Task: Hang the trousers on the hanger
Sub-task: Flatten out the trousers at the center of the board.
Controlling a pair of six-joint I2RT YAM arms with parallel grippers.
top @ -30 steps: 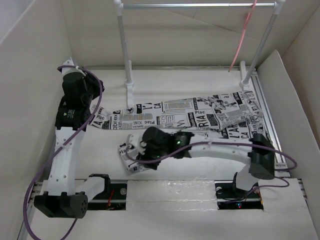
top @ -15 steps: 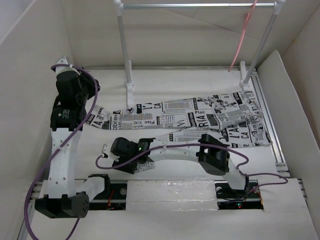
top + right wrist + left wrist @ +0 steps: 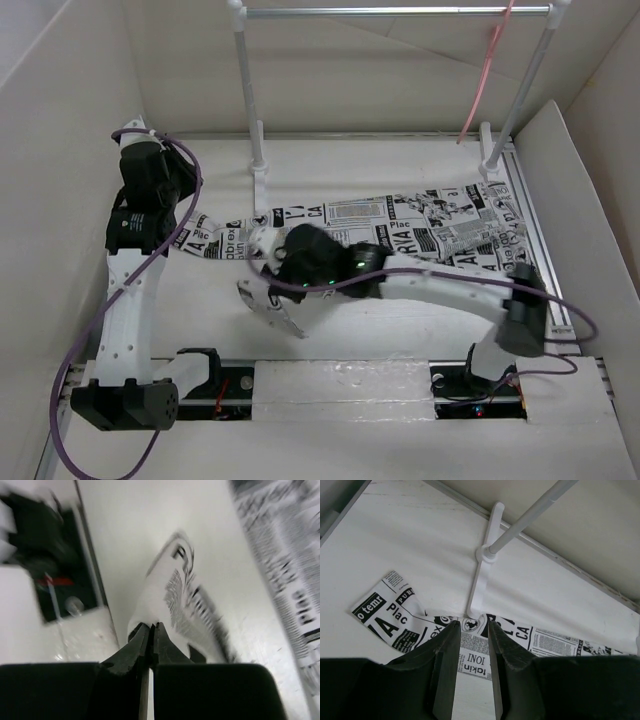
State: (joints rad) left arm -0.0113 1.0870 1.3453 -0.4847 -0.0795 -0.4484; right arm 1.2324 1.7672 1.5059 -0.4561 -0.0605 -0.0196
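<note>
The trousers [image 3: 400,225] lie flat across the table, printed with black newspaper text. One leg runs left to its end [image 3: 395,622] near the rack's left post. My right gripper [image 3: 151,626] is shut on the hem of the other leg [image 3: 185,595], which hangs lifted off the table at the front left [image 3: 265,305]. My left gripper [image 3: 471,625] hovers above the far leg's end, jaws a little apart with nothing between them; in the top view it sits at the left [image 3: 165,205]. The pink hanger [image 3: 487,75] hangs from the rack's silver bar at the back right.
A white-posted rack [image 3: 247,90] with a silver bar [image 3: 400,12] stands at the back; its foot [image 3: 482,575] is just beyond my left fingers. White walls enclose the table. A metal rail [image 3: 528,225] runs along the right side. Arm bases sit at the near edge.
My right gripper has shut on the near leg's hem and moved up and back, lifting it. The left arm has shifted slightly.
</note>
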